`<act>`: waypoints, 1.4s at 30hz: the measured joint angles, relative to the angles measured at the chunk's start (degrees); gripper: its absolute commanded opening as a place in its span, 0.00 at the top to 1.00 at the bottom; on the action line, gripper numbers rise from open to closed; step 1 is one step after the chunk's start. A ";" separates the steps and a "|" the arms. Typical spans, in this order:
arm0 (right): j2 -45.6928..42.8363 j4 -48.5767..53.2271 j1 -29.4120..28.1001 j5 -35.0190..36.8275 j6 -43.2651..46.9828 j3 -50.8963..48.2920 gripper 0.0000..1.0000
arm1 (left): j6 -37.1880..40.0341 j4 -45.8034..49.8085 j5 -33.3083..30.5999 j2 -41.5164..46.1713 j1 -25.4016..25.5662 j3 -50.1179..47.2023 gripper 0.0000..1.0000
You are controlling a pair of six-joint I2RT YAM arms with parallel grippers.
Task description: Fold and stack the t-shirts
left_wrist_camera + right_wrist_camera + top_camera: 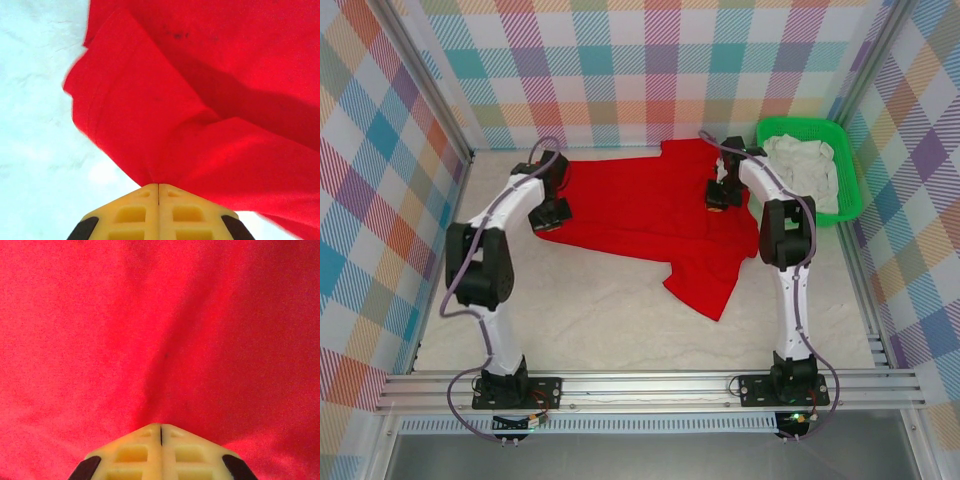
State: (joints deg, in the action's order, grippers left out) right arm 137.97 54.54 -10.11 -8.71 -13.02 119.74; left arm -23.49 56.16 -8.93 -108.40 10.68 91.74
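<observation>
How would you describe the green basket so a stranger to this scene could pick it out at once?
Start at the table inside the checked walls and look to its far right corner. There, right of the red t-shirt, sits the green basket holding pale crumpled cloth. Nothing else here is green.

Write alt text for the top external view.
A bright red cloth t-shirt lies rumpled on a white table, the left claw pinching its left edge and the right claw its right side. A green plastic basket at the far right holds white cloth.
</observation>
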 measured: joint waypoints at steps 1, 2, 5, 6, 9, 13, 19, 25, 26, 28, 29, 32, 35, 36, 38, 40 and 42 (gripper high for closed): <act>-1.11 -0.52 -0.13 -0.09 -0.02 -1.46 1.00 | 0.04 0.55 0.63 2.71 0.07 -0.68 0.98; -2.19 -1.01 -0.28 -0.24 -0.02 -2.84 1.00 | 0.17 1.14 1.29 5.49 0.13 -1.42 0.98; -5.22 -2.45 -0.59 -0.72 -0.15 -6.40 1.00 | 0.46 2.73 3.85 12.72 0.17 -4.33 0.95; -6.16 -2.84 -0.76 -0.92 -0.20 -7.54 1.00 | 0.61 3.19 4.72 14.58 0.28 -5.64 0.94; -7.43 -3.50 -0.85 -1.20 -0.22 -8.76 1.00 | 0.96 4.85 6.84 17.25 0.55 -9.64 0.90; -7.41 -4.09 -1.14 -1.29 -0.20 -8.72 1.00 | 1.97 6.58 6.95 13.94 0.55 -12.13 0.86; -5.64 -3.45 -1.22 -1.11 -0.17 -4.96 1.00 | 3.19 6.27 0.79 -1.38 0.55 -6.38 0.73; -5.44 -3.76 -1.77 -0.33 0.26 -6.62 1.00 | 2.36 4.63 -4.66 -4.66 0.57 -4.76 0.47; -5.70 -4.22 -1.88 -0.13 0.31 -7.80 1.00 | 1.97 4.11 -4.70 -3.61 0.61 -5.51 0.44; -6.80 -4.61 -2.40 0.37 0.46 -11.58 0.98 | 1.51 3.67 -4.68 0.31 0.72 -8.39 0.41; -7.48 -4.72 -2.71 0.57 0.52 -13.40 0.97 | 1.40 3.76 -4.63 2.25 0.83 -9.79 0.41; -11.85 -5.49 -4.48 2.12 1.07 -20.55 0.91 | 1.09 3.98 -3.76 9.33 0.92 -14.36 0.41; -18.88 -5.77 -7.50 4.22 1.77 -26.99 0.82 | 0.81 4.33 -1.33 15.65 1.05 -19.04 0.40; -21.64 -6.08 -8.79 5.05 1.79 -28.87 0.79 | 0.76 4.31 -0.04 17.49 1.20 -20.85 0.40; -26.93 -6.78 -11.52 6.60 1.73 -32.17 0.75 | 0.59 4.17 2.51 20.00 1.60 -24.22 0.39; -31.89 -7.17 -14.38 7.78 1.18 -35.19 0.71 | 0.39 3.74 5.18 21.33 1.99 -27.78 0.38; -35.12 -7.80 -17.05 8.17 0.00 -37.99 0.68 | 0.17 3.17 6.86 21.09 2.14 -30.45 0.37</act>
State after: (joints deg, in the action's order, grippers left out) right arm 102.85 46.74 -27.16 -0.54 -13.02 81.76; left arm -23.31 59.33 -2.07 -87.31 12.82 61.30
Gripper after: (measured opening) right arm 0.295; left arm 0.624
